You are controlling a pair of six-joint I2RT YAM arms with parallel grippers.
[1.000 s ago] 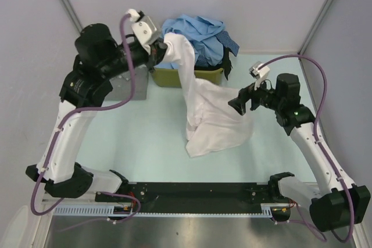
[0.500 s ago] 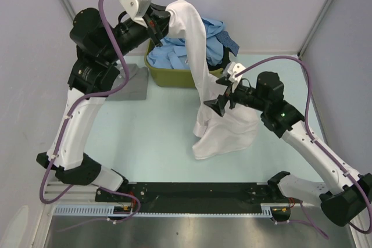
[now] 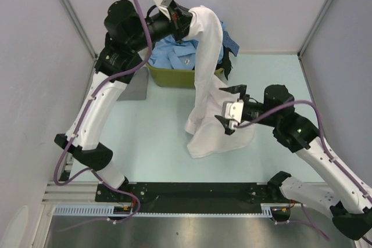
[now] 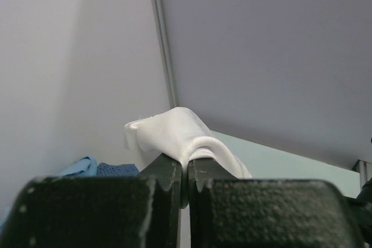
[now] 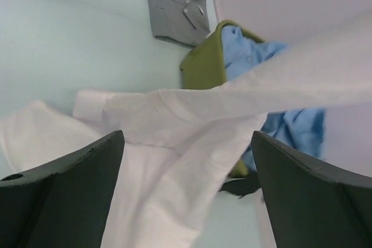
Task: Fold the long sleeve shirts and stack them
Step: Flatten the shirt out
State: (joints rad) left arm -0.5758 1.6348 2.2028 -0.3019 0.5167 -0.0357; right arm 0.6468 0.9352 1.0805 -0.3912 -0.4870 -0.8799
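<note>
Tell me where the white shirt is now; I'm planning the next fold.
Top view: the white shirt hangs from the left hand, raised over the green tub; its lower part lies heaped on the table beside the open right hand.

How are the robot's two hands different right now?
The left gripper is shut, pinching the white shirt; the right gripper is open, holding nothing. The left one is up high; the right one is lower, but well clear of the table. Both have two black fingers.

The tub [image 3: 174, 78] stands at the bench's [image 3: 145, 137] far middle with a heap of shirts [image 3: 174, 56] in it. A folded shirt [image 3: 136, 88] lies just left. A hanging shirt [image 3: 206, 74] runs from the left tool [image 3: 187, 24] above the tub down onto the bench before it.
</note>
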